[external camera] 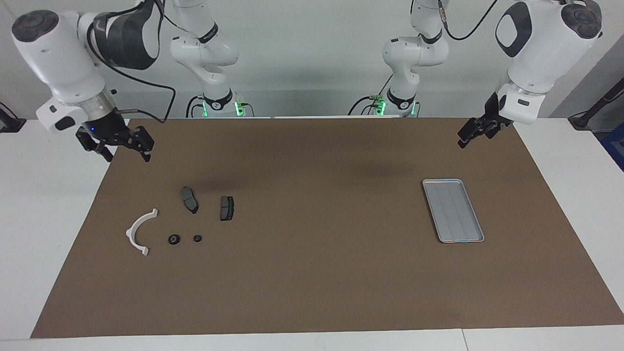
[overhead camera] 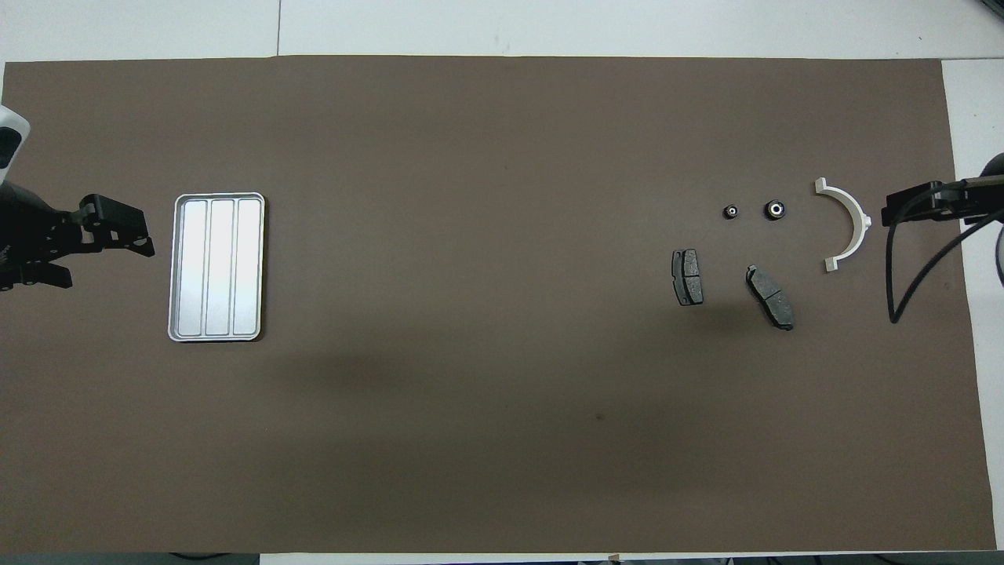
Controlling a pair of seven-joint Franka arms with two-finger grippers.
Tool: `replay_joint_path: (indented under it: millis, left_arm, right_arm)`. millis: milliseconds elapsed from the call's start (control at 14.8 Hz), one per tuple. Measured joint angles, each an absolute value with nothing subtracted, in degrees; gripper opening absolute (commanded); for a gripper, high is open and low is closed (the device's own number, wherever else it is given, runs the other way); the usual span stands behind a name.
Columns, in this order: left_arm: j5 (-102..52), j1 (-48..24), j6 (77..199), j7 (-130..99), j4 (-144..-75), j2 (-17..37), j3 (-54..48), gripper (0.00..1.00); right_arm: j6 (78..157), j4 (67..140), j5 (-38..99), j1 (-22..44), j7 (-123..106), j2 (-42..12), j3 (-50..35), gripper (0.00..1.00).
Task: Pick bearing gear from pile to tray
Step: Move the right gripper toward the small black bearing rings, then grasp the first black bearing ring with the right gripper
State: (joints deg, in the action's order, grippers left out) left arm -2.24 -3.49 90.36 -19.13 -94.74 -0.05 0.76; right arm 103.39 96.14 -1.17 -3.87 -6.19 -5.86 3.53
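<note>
The pile lies toward the right arm's end of the mat: a white half-ring bracket, two dark pad plates, and two small black bearing gears, also seen from overhead. The silver grooved tray lies bare toward the left arm's end. My right gripper hangs open over the mat's edge beside the bracket, holding nothing. My left gripper hangs open and holds nothing, raised over the mat beside the tray.
A brown mat covers most of the white table. A black cable loops down from the right arm's wrist over the mat's edge. Both arm bases stand at the robots' end.
</note>
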Motion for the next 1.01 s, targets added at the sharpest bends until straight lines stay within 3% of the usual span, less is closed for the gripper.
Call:
replay_joint_path:
  millis: [337,1012]
  left_arm:
    - [-2.24,-3.45,90.37,-19.13,-94.74,-0.04,0.93,1.00]
    - [-2.24,-3.41,90.36,-19.13,-94.74,-0.05,1.10,1.00]
  right_arm:
    - [111.14,93.96,-1.17,-3.49,-6.34,-15.61,3.37,0.96]
    - [122.47,95.15,-1.12,-1.52,-6.25,-25.83,2.82,0.96]
